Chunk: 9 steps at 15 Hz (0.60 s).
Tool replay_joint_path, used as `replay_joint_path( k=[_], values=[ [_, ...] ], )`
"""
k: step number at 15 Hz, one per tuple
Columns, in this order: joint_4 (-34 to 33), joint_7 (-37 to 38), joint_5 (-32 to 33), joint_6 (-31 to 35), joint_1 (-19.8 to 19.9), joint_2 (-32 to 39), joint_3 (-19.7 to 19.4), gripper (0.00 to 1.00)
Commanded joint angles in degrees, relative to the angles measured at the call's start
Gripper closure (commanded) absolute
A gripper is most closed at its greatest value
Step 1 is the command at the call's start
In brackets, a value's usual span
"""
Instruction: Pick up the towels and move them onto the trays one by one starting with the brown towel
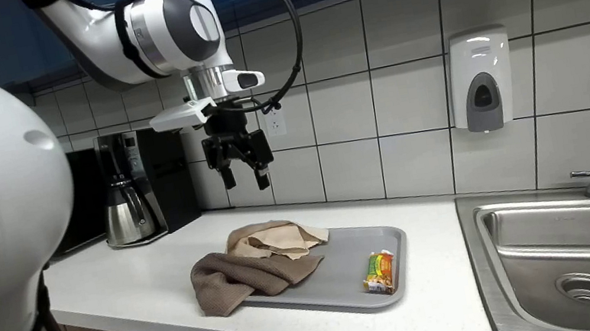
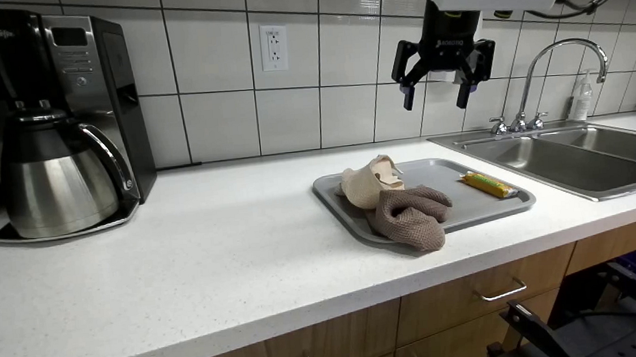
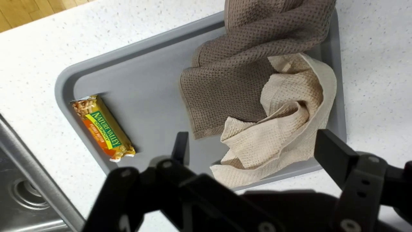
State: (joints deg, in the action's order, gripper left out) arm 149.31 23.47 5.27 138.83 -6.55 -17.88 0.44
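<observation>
White arm (image 1: 163,38) slants in from abt 11 o'clock in an exterior view, then bends sharply at the wrist so its end aims down toward 6, w/ a black cable (image 1: 296,24) looping out at 2. The gripper (image 2: 435,101) hangs well above the tray (image 3: 151,90), fingers spread wide apart. By the wrist cam, taking the tray's ctr as the dial: brown towel (image 3: 238,74) lies toward 1, partly on the tray & spilling over its rim; tan towel (image 3: 276,129) sits on it at abt 4, touching the brown one; Nature Valley bar (image 3: 101,129) near 9, same tray.
</observation>
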Motion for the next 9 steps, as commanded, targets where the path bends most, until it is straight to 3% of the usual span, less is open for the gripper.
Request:
replay_joint_path(
  k=[1,2,9],
  values=[
    [1.7,-2.4,-1.6,-2.7,2.2,-3.5,2.3,0.00],
    [0.4,-1.1,-1.3,-0.7,2.5,-0.8,2.8,0.00],
    [0.4,-1.0,-1.1,-0.7,2.9,-0.5,3.3,0.00]
  ],
)
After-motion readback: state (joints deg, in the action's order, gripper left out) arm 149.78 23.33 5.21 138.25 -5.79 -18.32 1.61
